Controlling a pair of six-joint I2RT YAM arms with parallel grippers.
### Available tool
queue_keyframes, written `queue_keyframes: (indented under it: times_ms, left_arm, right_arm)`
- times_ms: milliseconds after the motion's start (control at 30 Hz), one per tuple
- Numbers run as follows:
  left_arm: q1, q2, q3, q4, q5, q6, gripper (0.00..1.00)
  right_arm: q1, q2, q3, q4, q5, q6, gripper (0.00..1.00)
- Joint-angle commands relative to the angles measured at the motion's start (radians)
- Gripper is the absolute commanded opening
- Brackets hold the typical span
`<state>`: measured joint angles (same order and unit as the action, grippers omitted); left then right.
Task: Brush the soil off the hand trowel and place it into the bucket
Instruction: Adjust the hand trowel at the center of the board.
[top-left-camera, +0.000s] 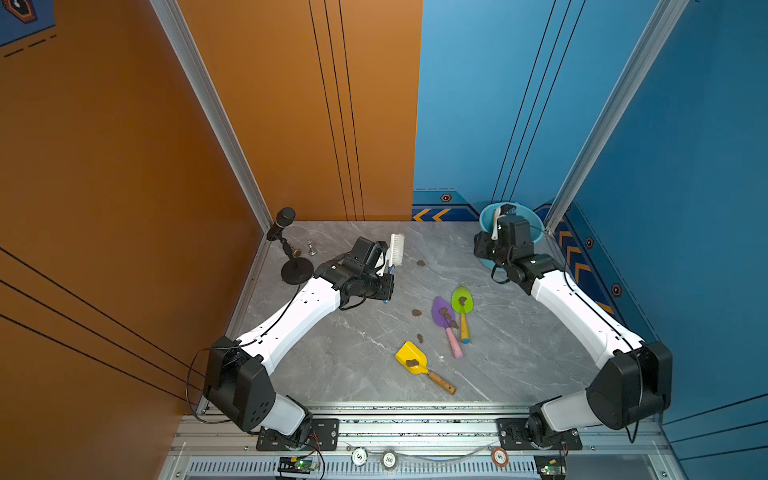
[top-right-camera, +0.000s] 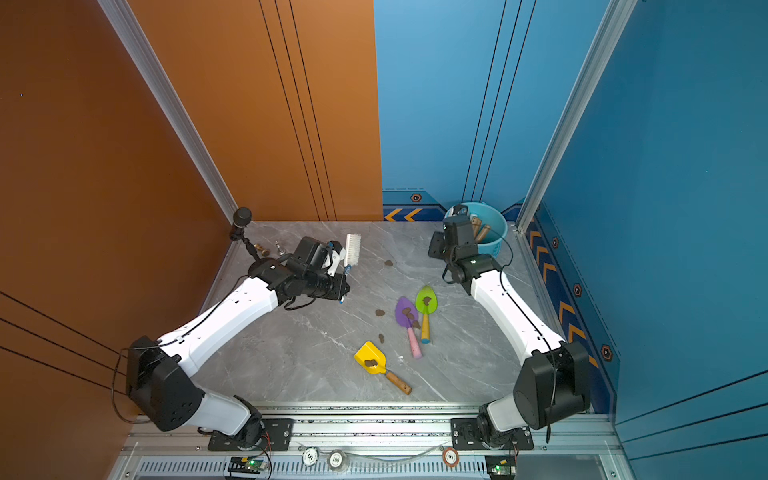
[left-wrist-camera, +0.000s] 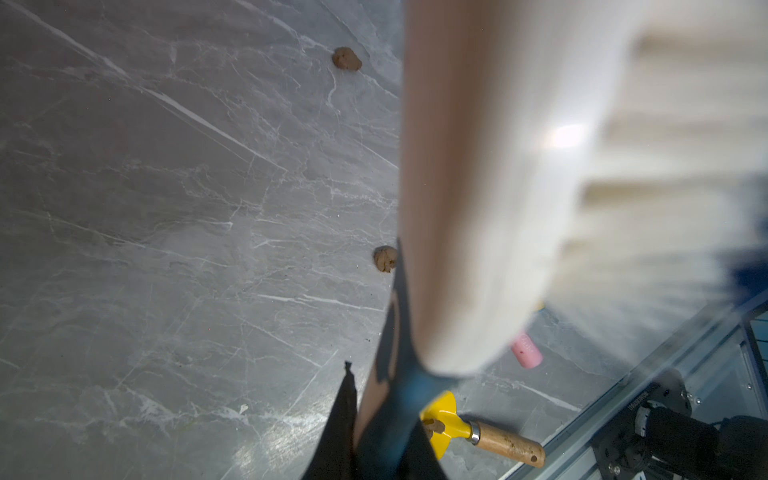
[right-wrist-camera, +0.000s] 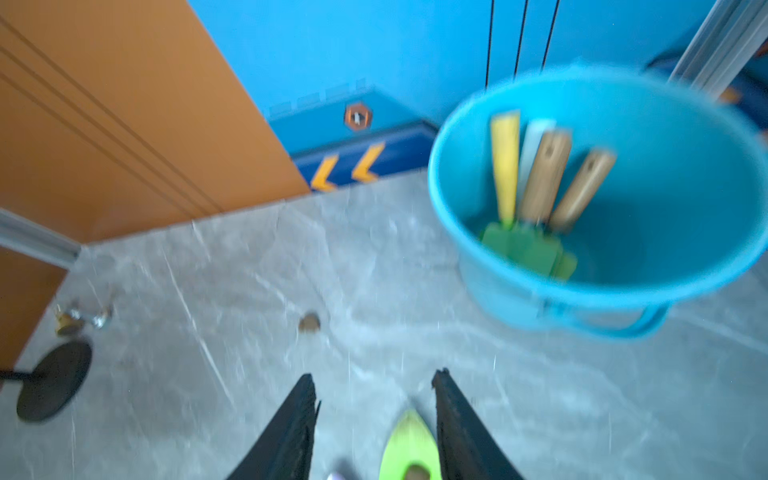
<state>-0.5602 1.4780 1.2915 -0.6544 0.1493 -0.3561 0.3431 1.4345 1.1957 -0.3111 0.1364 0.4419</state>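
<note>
In both top views the left gripper (top-left-camera: 385, 262) is clenched on the blue handle of a white-bristled plastic brush (top-left-camera: 397, 248), held above the grey marbled tabletop (top-left-camera: 332, 365), off to the left of the trowels. The right gripper (top-left-camera: 498, 218) hangs at the light-blue round plastic bucket (top-left-camera: 536, 226) in the far right corner, where wooden tool handles (top-right-camera: 480, 230) already lean. Three hand trowels lie between the arms, each carrying dark-brown soil lumps (top-left-camera: 462, 300). These are a green-bladed trowel with a yellow handle (top-left-camera: 464, 318), a purple-bladed trowel with a pink handle (top-left-camera: 445, 322) close beside it (whether they touch I cannot tell), and a yellow scoop with a wooden handle (top-left-camera: 415, 361) nearer the robot's base. A few loose lumps (top-left-camera: 416, 312) sit on the bare table. The left wrist view is mostly blurred brush (left-wrist-camera: 498, 187), with the yellow scoop (left-wrist-camera: 442, 415) beyond it. In the right wrist view, itself blurred, the right gripper (right-wrist-camera: 374, 374) has its jaws apart and empty, and the green blade tip (right-wrist-camera: 409, 436) shows on the table below them. The green trowel probably comes next. It lies from those jaws back toward the robot, its long axis roughly front-to-back with the blade tip toward the bucket and the handle toward the base. The right arm is the nearer one.
</note>
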Motion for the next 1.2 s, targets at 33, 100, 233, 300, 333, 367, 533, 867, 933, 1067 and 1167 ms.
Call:
queue_keyframes:
  times_ms: [33,100,233,300,333,367,533,867,933,1067,1167]
  left_arm:
    - [-0.037,-0.039,-0.031,0.000,0.013,0.026,0.14]
    - [-0.051,-0.044,-0.037,0.002,0.006,0.029,0.14]
    - [-0.078,-0.033,-0.037,0.005,-0.018,0.028,0.15]
    - [-0.090,-0.025,-0.028,0.006,-0.023,0.028,0.15]
    - [-0.096,-0.022,-0.025,0.006,-0.022,0.030,0.16]
    - [-0.101,-0.021,-0.024,0.005,-0.026,0.032,0.16]
    - [-0.111,-0.034,-0.035,0.006,-0.054,0.030,0.17]
    - [-0.112,-0.019,-0.029,0.035,-0.061,0.027,0.09]
    - [-0.110,-0.009,-0.024,0.035,-0.067,0.032,0.06]
    - [-0.104,0.007,-0.013,0.035,-0.067,0.037,0.05]
    - [-0.098,0.023,0.002,0.034,-0.056,0.047,0.05]
  right_arm:
    - [0.117,-0.109,-0.179,-0.143,0.129,0.145,0.50]
    - [0.179,-0.141,-0.252,-0.167,0.167,0.198,0.51]
    - [0.262,-0.167,-0.367,-0.159,0.175,0.304,0.54]
    - [0.287,-0.159,-0.395,-0.162,0.173,0.322,0.55]
    - [0.301,-0.152,-0.399,-0.173,0.180,0.327,0.56]
    - [0.313,-0.143,-0.401,-0.184,0.191,0.328,0.57]
    - [0.333,-0.104,-0.424,-0.207,0.170,0.335,0.59]
    - [0.320,0.055,-0.452,-0.113,0.098,0.343,0.59]
    - [0.316,0.067,-0.450,-0.112,0.100,0.354,0.59]
    - [0.299,0.055,-0.456,-0.138,0.120,0.374,0.58]
    - [0.277,0.030,-0.465,-0.188,0.145,0.390,0.58]
